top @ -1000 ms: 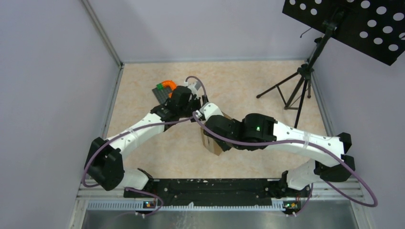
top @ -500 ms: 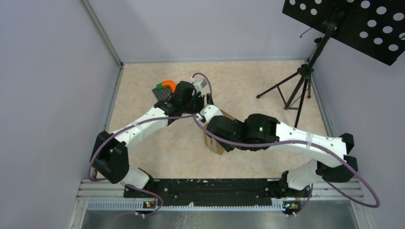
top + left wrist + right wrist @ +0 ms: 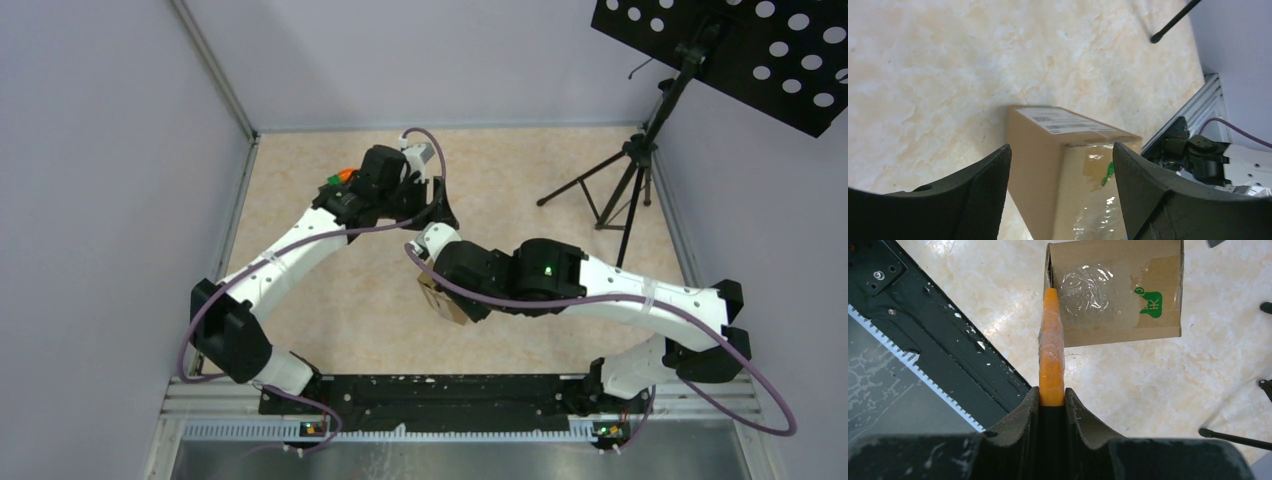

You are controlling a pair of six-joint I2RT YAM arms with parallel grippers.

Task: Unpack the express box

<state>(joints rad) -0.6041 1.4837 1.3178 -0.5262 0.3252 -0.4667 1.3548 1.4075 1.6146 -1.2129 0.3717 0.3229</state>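
Note:
The express box [image 3: 441, 299] is a small brown carton lying on the beige table, mostly under my right wrist. In the right wrist view the express box [image 3: 1115, 295] shows a clear tape patch and a green mark. My right gripper [image 3: 1052, 392] is shut on an orange tape-wrapped tool [image 3: 1051, 350] whose tip touches the box's left edge. My left gripper [image 3: 1062, 150] is open and empty, hovering above the box [image 3: 1068, 165], apart from it. In the top view the left gripper [image 3: 438, 212] is behind the right gripper [image 3: 447, 280].
A black, green and orange object [image 3: 340, 178] lies behind the left arm at the back left. A black tripod stand [image 3: 625, 170] with a perforated board [image 3: 740, 50] stands at the back right. A black rail [image 3: 430, 390] runs along the near edge.
My left arm has swung up and toward the back, its open gripper moving off the box. My right arm and the orange tool have barely moved, but the box has shifted.

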